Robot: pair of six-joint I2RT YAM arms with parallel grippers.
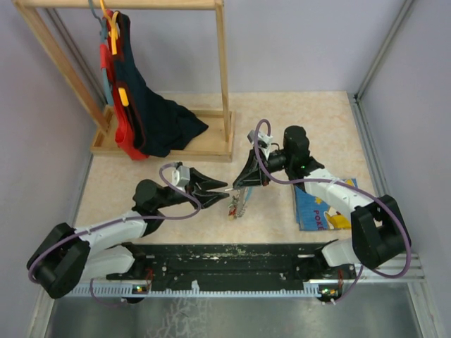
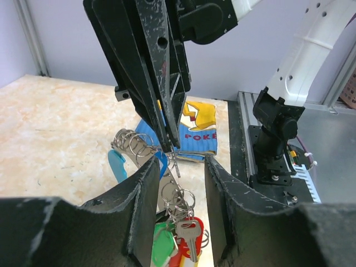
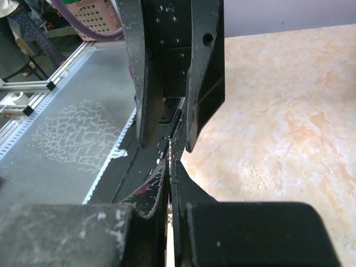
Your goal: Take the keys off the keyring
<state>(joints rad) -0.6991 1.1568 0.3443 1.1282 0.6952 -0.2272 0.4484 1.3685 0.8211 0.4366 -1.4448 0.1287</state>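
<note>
The keyring (image 2: 177, 196), a chain of thin silvery rings, hangs between both grippers above the table. Keys with green (image 2: 158, 245) and red (image 2: 196, 232) heads dangle at its lower end, and a blue tag (image 2: 117, 165) hangs to the left. In the top view the bunch (image 1: 236, 204) hangs mid-table. My right gripper (image 1: 244, 187) comes from the side, shut on the top of the chain (image 2: 169, 149); its wrist view shows the fingers pressed together on thin metal (image 3: 169, 162). My left gripper (image 2: 181, 162) is open, its fingers (image 2: 146, 189) either side of the chain without touching it.
A blue picture book (image 1: 325, 206) lies flat to the right, under the right arm. A wooden clothes rack (image 1: 224, 84) with dark and red garments stands at the back left. The black base rail (image 1: 225, 257) runs along the near edge.
</note>
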